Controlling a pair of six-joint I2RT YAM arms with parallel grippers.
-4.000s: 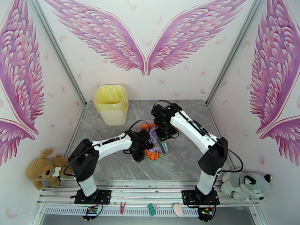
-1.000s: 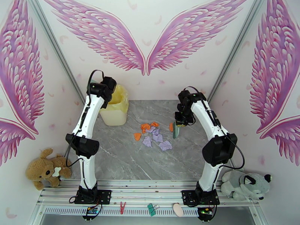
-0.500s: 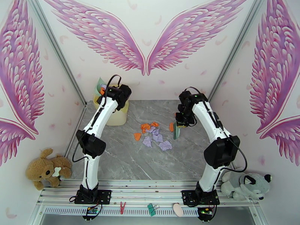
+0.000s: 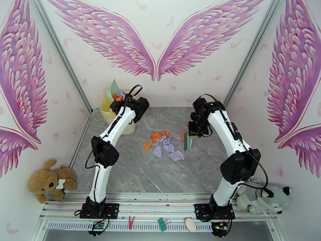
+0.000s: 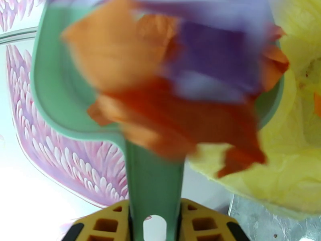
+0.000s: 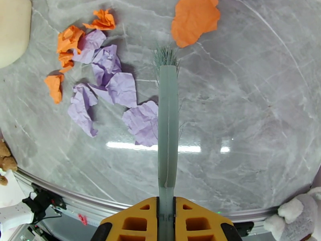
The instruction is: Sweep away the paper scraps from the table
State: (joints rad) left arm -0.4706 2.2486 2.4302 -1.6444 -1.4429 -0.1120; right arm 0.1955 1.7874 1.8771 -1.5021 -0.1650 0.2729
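- Clamping the handle of the green dustpan (image 5: 60, 97), the left gripper (image 5: 154, 221) held it tilted above the yellow-lined bin (image 5: 297, 169) at the far left corner of the table (image 6: 248, 97).
- Blurred orange and lavender paper scraps (image 5: 160, 97) lay in the pan, some hanging over its edge toward the bin.
- The right gripper (image 6: 166, 215) had its fingers closed on the handle of the brush (image 6: 167, 129), bristles pointing down at the table; whether they touched it could not be told.
- About ten more paper scraps lay clustered mid-table, just left of the brush, with one flat orange piece (image 6: 196, 17) just beyond the bristles.
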